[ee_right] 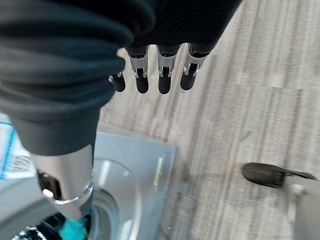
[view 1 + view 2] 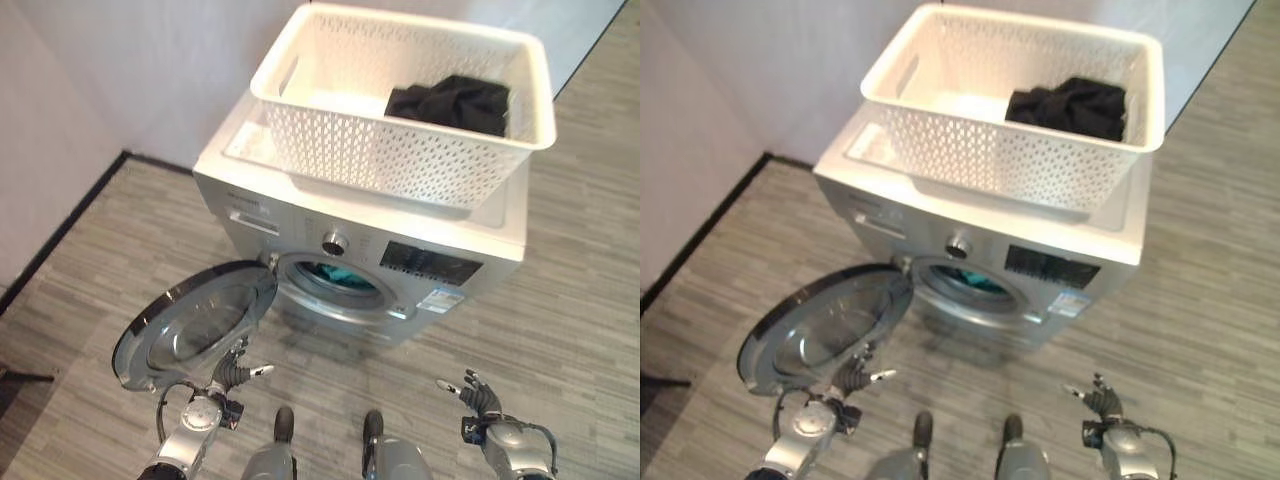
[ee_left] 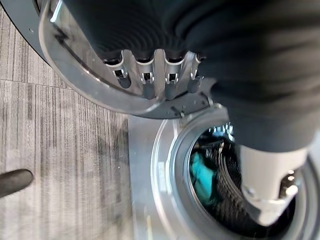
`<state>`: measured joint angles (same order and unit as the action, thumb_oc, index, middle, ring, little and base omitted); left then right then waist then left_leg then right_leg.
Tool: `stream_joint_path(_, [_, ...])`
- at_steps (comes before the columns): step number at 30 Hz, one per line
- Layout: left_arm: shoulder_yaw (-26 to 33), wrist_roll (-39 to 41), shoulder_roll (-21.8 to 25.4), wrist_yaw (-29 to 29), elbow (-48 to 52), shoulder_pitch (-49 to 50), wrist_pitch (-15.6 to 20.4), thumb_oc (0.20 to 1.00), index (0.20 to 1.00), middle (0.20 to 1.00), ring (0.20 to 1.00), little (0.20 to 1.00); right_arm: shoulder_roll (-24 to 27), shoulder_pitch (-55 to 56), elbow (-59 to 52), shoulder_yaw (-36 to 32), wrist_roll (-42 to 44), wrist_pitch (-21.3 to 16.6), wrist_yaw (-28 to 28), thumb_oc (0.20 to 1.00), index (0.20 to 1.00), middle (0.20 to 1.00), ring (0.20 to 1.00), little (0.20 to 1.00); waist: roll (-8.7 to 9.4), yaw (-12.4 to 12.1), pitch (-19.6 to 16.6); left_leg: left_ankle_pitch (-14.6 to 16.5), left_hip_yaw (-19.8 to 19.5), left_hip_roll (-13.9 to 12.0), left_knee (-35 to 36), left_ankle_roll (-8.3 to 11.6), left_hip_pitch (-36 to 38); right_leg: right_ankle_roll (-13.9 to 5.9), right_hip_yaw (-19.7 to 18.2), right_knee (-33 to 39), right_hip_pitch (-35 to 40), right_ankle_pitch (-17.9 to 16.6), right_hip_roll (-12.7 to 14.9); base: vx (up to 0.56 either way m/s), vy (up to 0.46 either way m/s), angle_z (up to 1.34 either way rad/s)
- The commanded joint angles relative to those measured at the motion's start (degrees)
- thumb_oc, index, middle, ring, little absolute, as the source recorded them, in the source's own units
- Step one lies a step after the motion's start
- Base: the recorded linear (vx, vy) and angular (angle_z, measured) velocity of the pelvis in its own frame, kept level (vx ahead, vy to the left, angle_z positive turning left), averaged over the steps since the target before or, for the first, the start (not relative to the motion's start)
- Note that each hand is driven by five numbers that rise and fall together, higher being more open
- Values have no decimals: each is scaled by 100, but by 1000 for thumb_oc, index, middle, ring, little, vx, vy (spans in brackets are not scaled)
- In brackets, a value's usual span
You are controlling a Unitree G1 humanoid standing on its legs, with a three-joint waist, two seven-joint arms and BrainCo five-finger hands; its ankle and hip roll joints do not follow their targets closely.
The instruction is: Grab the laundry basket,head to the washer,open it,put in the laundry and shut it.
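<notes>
From the head camera, a white perforated plastic laundry basket holding dark laundry sits atop the silver washer, beyond both hands; its round glass door hangs open just above the left hand. The left wrist view shows straight fingers against the door's chrome rim, teal cloth inside the ribbed drum. In the right wrist view, the right hand hangs relaxed, fingers apart, over grey wood-grain floor.

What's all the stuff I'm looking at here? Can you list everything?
washing machine: one, silver-grey with a white top, standing on the floor by the wall.
washer door: one, round, chrome rim with glass, swung open toward the robot's left.
laundry basket: one, white, perforated, sitting on top of the washing machine.
dark laundry: one bundle, black, inside the basket at its right end.
teal item: one, teal, inside the drum.
floor: grey wood-look planks.
wall: white, behind the machine.
left robot hand: one, silver with dark tips, fingers relaxed, at the door's lower edge.
right robot hand: one, same colours, open, low over the floor, holding nothing.
</notes>
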<state>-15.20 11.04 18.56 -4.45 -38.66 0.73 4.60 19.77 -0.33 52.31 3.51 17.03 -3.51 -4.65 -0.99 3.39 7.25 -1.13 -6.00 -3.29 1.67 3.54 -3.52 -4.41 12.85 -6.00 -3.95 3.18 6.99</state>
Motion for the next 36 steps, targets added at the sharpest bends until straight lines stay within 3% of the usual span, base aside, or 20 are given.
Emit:
stream_joint_path(1, [95,-391,-63,-210,-439,-189,132,1000,1000,1000,1000,1000,120,38,85,-53,-202,9,-5,1000,1000,1000,1000,1000,136,-91,-77,397,206,-15,71,-110,287,-395,-438,352,29,-320,181,135,52,-21])
stream_joint_path(6, [273,-575,-262,-311,-1282,-209,49,1000,1000,1000,1000,1000,1,26,236,-2,-239,94,21,1000,1000,1000,1000,1000,138,-114,-302,409,279,24,259,-127,547,-438,-470,541,227,-366,209,69,31,-11])
stream_joint_path(13, [519,-527,-185,-300,-1208,-26,53,1000,1000,1000,1000,1000,160,-77,-362,-208,-31,89,-30,1000,1000,1000,1000,1000,184,-159,-421,570,559,89,199,-210,721,-580,-648,584,237,-513,290,26,67,-18])
stream_joint_path(18, [727,-389,-184,-244,-1212,99,49,1000,1000,1000,1000,1000,537,-46,-1399,-889,48,-28,-312,1000,1000,1000,1000,1000,277,-40,-348,898,819,293,-93,-474,788,-791,-995,185,29,-599,481,-17,189,-44])
stream_joint_path(22, [733,-450,-166,-154,-1135,117,31,1000,1000,1000,1000,1000,805,12,-1924,-1191,-112,-29,-426,1000,1000,1000,1000,1000,322,-11,-260,1070,860,430,-286,-639,809,-839,-1229,-264,-157,-570,547,-21,173,-25])
stream_joint_path(24, [708,-492,-155,-123,-1118,110,16,1000,1000,1000,1000,1000,931,-11,-2107,-1323,-127,-49,-495,1000,1000,1000,1000,1000,341,8,-225,1119,841,485,-356,-693,816,-829,-1309,-501,-243,-592,572,-23,145,-13])
stream_joint_path(25, [628,-561,-134,-85,-1073,38,-25,1000,1000,1000,1000,1000,1171,-69,-2391,-1558,-135,-98,-642,1000,1000,1000,1000,1000,366,40,-106,1203,741,547,-560,-792,781,-726,-1472,-1024,-400,-548,531,-28,86,-4])
stream_joint_path(30, [488,-657,-78,-28,-915,3,-34,1000,1000,1000,1000,1000,1682,-357,-3004,-2079,-116,-315,-1046,1000,1000,1000,1000,1000,335,48,-8,1324,491,635,-717,-897,746,-656,-1707,-1347,-700,-623,406,16,67,9])
stream_joint_path(32, [415,-643,-84,-25,-836,-59,11,1000,1000,1000,1000,1000,2328,-703,-3649,-2501,-340,-458,-1432,1000,1000,1000,1000,1000,317,77,-1,1435,175,691,-830,-875,633,-742,-2236,-453,-857,-790,337,83,-67,44])
stream_joint_path(36, [357,-610,-147,-79,-885,-109,-2,1000,1000,1000,1000,1000,2603,-991,-4187,-2639,-430,-575,-1694,1000,1000,1000,1000,1000,368,65,14,1545,-72,741,-947,-843,636,-816,-2521,-33,-969,-1006,315,112,-92,47])
